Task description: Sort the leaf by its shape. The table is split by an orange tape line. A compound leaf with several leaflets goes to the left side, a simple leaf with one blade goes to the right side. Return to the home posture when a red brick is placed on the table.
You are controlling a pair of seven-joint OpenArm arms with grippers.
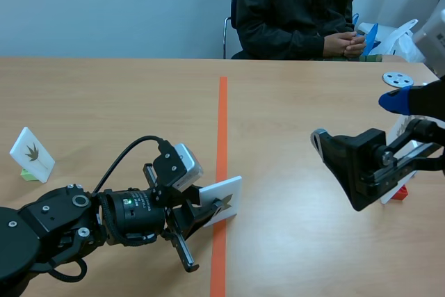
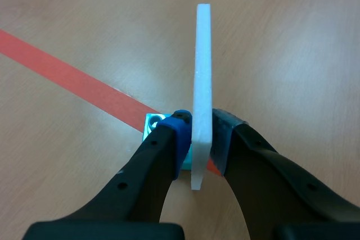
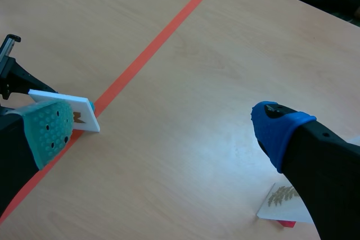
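Leaf card (image 2: 202, 71) clenched in left jaws, upright over tape line (image 1: 222, 123), unsorted. Right jaws released, empty. Left-edge card (image 1: 32, 154), right-edge card (image 3: 284, 200) look sorted.

Card 1 (image 1: 226, 196): white, flat, standing on edge on a cyan base block (image 2: 151, 126). It sits at the orange tape line (image 1: 222, 123), at 6 o'clock on the table (image 1: 299, 102). The left hand (image 2: 201, 144) clamps it by both faces. Its brown leaf print is mostly hidden.

Card 2 (image 1: 32, 154): white, with a dark many-pointed leaf. It leans on a green base (image 1: 28, 174) at 8 o'clock.

Card 3 (image 3: 284, 199): white, with a golden feathery leaf of many leaflets. It stands on a red base (image 3: 287, 224) at 4 o'clock.
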